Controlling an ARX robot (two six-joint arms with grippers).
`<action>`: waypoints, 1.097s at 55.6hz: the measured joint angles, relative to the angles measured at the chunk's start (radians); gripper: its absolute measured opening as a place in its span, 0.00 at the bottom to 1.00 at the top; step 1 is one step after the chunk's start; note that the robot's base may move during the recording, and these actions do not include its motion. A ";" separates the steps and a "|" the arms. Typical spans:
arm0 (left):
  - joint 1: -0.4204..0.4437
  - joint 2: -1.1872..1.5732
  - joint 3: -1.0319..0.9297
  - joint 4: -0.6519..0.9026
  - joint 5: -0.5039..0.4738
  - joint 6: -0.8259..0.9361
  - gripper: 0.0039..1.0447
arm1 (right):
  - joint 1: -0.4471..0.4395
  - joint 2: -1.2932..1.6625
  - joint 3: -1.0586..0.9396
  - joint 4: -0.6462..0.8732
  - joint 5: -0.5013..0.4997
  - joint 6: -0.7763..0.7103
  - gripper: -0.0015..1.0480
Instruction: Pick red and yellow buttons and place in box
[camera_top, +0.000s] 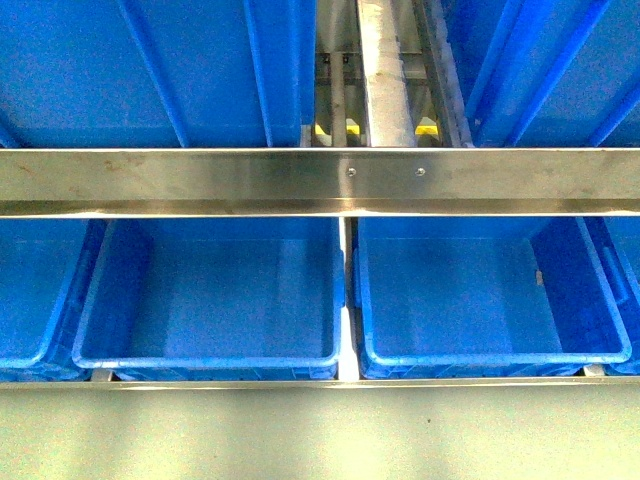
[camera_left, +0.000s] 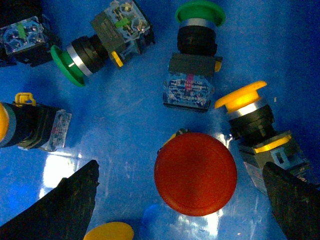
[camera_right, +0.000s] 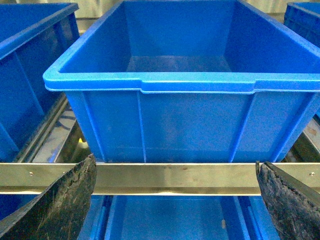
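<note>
In the left wrist view my left gripper is open inside a blue bin, its dark fingers spread wide. A big red button lies cap-up between them, touching neither. A yellow button lies on its side just beyond it. Another yellow cap shows near the left finger, and a third yellow one is at the frame's edge. My right gripper is open and empty, facing an empty blue box above a steel rail. Neither arm shows in the front view.
Two green buttons with contact blocks lie further off in the same bin. The front view shows a steel rail across rows of blue bins; the lower left bin looks empty, and the lower right bin holds a small grey bit.
</note>
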 joint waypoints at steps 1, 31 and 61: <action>0.000 0.003 0.003 -0.002 -0.003 0.001 0.90 | 0.000 0.000 0.000 0.000 0.000 0.000 0.93; -0.001 0.021 -0.022 0.081 -0.019 0.034 0.32 | 0.000 0.000 0.000 0.000 0.000 0.000 0.93; 0.029 -0.619 -0.568 0.383 0.002 0.103 0.32 | 0.000 0.000 0.000 0.000 0.000 0.000 0.93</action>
